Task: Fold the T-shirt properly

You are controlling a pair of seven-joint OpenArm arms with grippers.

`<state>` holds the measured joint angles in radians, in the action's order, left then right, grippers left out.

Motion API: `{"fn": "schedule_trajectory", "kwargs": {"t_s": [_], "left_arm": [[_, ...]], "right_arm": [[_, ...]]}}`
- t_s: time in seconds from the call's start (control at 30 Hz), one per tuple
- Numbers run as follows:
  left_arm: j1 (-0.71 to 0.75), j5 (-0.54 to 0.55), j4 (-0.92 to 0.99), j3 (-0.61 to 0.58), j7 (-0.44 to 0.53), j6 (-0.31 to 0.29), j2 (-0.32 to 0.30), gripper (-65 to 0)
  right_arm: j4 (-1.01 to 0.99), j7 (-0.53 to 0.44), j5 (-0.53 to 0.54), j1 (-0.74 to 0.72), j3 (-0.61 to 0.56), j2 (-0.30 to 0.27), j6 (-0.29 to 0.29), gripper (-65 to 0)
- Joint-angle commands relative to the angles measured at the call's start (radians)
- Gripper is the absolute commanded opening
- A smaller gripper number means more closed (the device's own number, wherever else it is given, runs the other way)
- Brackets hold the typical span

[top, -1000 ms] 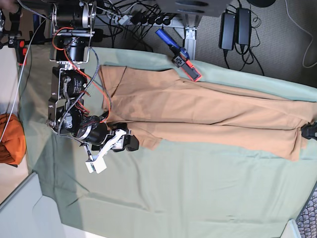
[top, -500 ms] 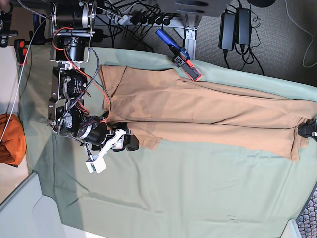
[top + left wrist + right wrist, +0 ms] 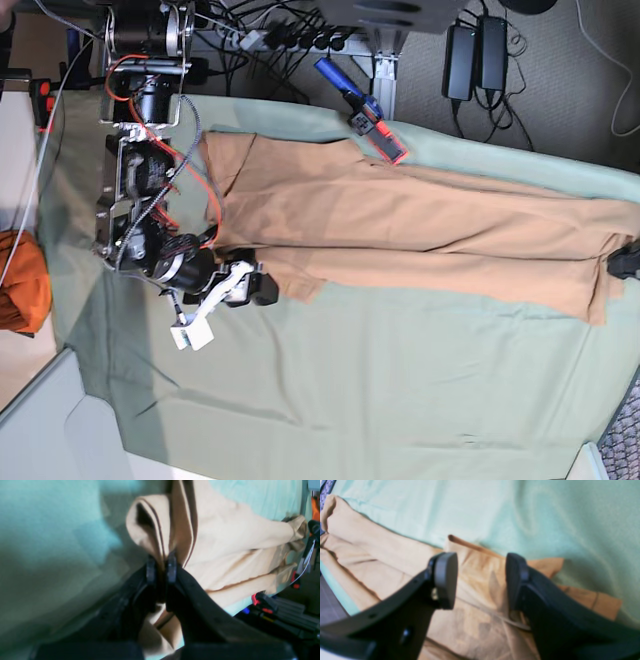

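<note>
1. The green cloth (image 3: 380,400) spreads widest, covering the bench under your work. It looks smooth, so expect the shirt to slide over it if you drag from one side only.
2. The T-shirt (image 3: 400,215) lies on that cloth in a long, layered strip, stretching between your two arms. Judge it light, limp and hard to damage; it will crease or sag rather than hold a shape, so move both ends together and keep the span gently taut.
3. Your right gripper (image 3: 481,580) has its fingers well apart over the shirt's other end, with fabric showing between them and nothing clamped. Take the layered edge there, deep enough to catch every ply, before lifting.
4. Your left gripper (image 3: 161,573) looks pinched on the shirt's bunched edge, though blur and shadow at the tips make the depth of that bite uncertain. Test it with a small lift.
5. The small loose flap (image 3: 300,282) near your right gripper is thin and floppy; gather it in with the edge, or it may trail out of the fold.
</note>
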<state>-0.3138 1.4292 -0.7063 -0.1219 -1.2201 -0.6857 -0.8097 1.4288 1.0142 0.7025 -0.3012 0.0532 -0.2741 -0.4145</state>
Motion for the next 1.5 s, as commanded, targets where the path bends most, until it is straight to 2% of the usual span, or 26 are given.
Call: {"fn": "schedule_trajectory", "kwargs": {"t_s": [0.0,0.3,0.87,0.97,1.27,1.3,1.37,1.43,1.47], "left_arm": [[-0.021,0.026,-0.022,0.021,-0.005,-0.012,-0.033,-65.0],[-0.02,0.054,-0.075,0.045,-0.087,-0.012,-0.041,-65.0],[-0.018,0.054,-0.075,0.045,-0.113,-0.012,-0.041,-65.0],[-0.015,0.054,-0.075,0.045,-0.112,-0.012,-0.041,-58.6],[-0.015,0.054,-0.075,0.045,-0.112,-0.012,-0.041,-58.3],[-0.015,0.054,-0.075,0.045,-0.112,-0.012,-0.041,-56.8],[-0.015,0.054,-0.075,0.045,-0.106,-0.012,-0.041,-47.5],[-0.012,0.009,-0.075,0.045,-0.068,-0.012,-0.041,-37.0],[-0.011,-0.024,-0.074,0.045,-0.04,-0.012,-0.041,-34.0]], "right_arm": [[0.016,-0.023,0.016,-0.022,0.007,-0.008,-0.111,-33.9],[0.016,-0.023,0.016,-0.022,0.007,-0.008,-0.111,-33.9],[0.016,-0.024,0.016,-0.022,0.007,-0.008,-0.111,-33.9],[0.016,-0.026,0.016,-0.022,0.007,-0.008,-0.111,-33.9],[0.017,-0.026,0.016,-0.022,0.007,-0.008,-0.111,-33.9],[0.016,-0.026,0.016,-0.022,0.007,-0.008,-0.111,-33.9],[0.016,-0.026,0.016,-0.022,0.007,-0.008,-0.111,-33.9],[0.016,-0.026,0.016,-0.022,0.007,-0.008,-0.111,-33.9],[0.016,-0.026,0.016,-0.022,0.007,-0.008,-0.111,-33.9]]}}
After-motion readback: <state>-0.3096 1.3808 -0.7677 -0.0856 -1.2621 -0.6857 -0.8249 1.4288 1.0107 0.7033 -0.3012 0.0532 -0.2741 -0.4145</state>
